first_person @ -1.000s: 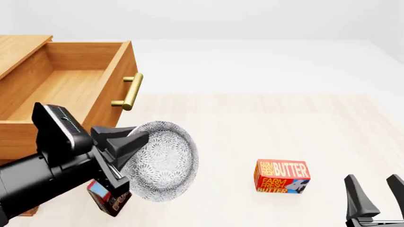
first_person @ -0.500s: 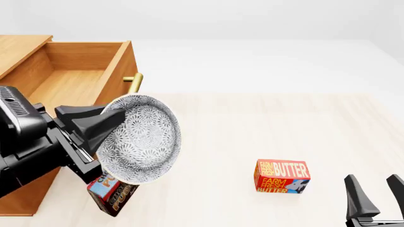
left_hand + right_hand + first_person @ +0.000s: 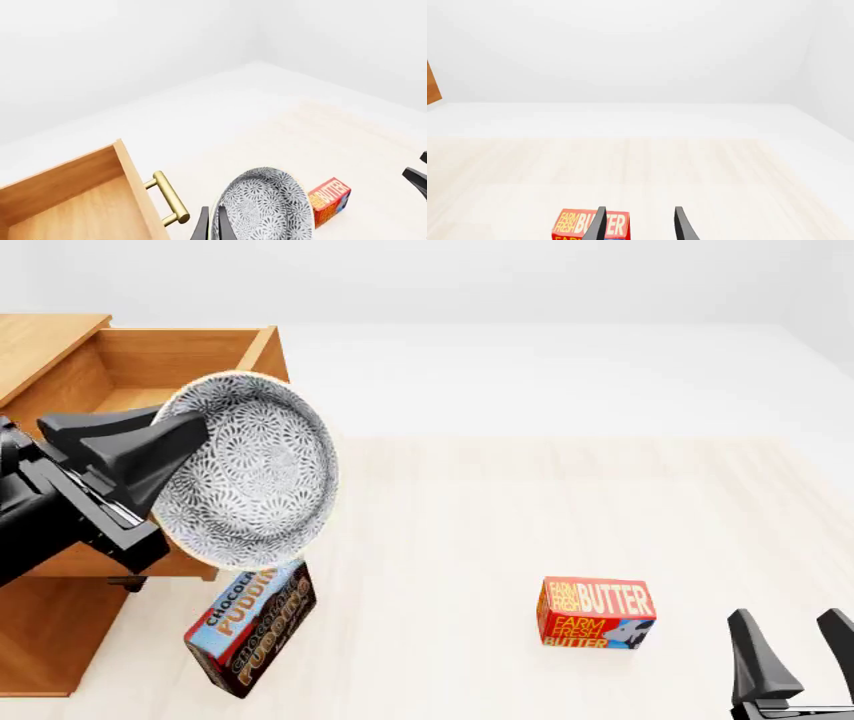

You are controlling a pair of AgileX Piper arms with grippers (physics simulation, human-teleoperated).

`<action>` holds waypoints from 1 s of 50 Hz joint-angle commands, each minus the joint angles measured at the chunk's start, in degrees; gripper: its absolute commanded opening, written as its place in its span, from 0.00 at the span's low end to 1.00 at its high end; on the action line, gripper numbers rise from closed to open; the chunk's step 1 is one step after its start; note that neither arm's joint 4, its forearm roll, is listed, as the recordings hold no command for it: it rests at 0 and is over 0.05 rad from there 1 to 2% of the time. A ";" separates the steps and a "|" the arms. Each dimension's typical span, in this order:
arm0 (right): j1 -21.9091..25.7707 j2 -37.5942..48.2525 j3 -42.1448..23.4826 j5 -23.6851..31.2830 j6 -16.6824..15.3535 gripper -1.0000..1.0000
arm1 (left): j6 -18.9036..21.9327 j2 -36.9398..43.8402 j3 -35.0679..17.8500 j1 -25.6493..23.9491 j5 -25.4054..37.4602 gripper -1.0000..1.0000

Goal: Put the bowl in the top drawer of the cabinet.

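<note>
The small white floral-patterned bowl, pinched at its rim by the left gripper, should be carried fully over the open light wooden top drawer before release; the right gripper is spread apart.

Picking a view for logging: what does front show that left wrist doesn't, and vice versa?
Front only: the chocolate pudding box below the bowl, the cabinet top, and the left arm's body. Left wrist only: the top drawer's brass handle, hidden behind the bowl in front. Both: the bowl pinched by its rim in the left gripper, the open top drawer, the butter box, and the right gripper, jaws apart.
</note>
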 commanded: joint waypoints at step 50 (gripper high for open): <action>-0.01 -0.06 0.01 0.03 -0.08 1.00 | -1.74 8.99 -7.38 19.42 -5.52 0.00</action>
